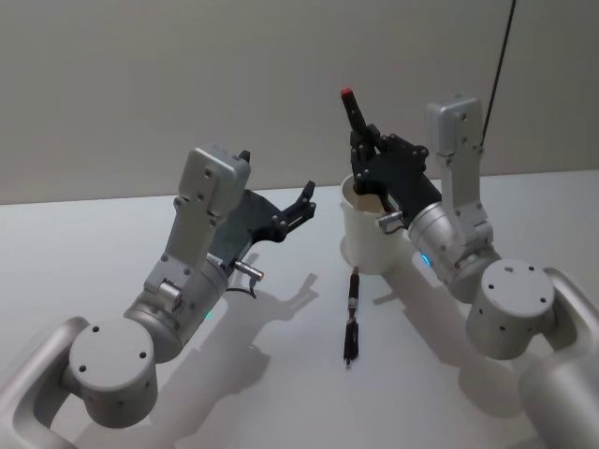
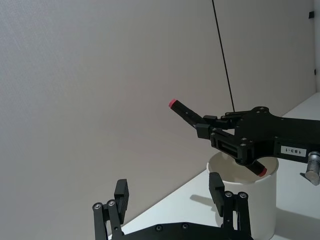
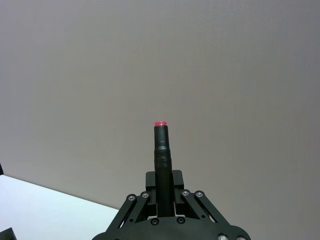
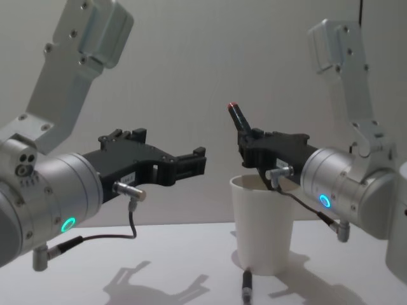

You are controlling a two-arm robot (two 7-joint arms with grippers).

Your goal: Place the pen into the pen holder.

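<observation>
White paper cup (image 1: pixel 370 234), tapered with a rolled rim, stands upright on the flat white table (image 1: pixel 94 243) as the pen holder; in the head view it sits a little right of centre. The right gripper (image 1: pixel 361 142), black and two-fingered, hangs directly over the cup's mouth; its fingers are closed tight on a slim black pen with red ends (image 1: pixel 354 114), gripped near the middle of the barrel. The pen is tilted, its upper red end leaning toward eleven o'clock in the head view; the left wrist view shows its lower red end at the level of the rim, over the opening, though whether it touches the cup cannot be told. A second black pen (image 1: pixel 351 318) lies flat on the table at six o'clock from the cup, close to its base and pointing nearly straight at it. The left gripper (image 1: pixel 301 204) hovers above the table at nine o'clock from the cup, near but apart from it; its fingers are spread wide with nothing between them. A plain grey wall (image 1: pixel 187 75) stands behind.
</observation>
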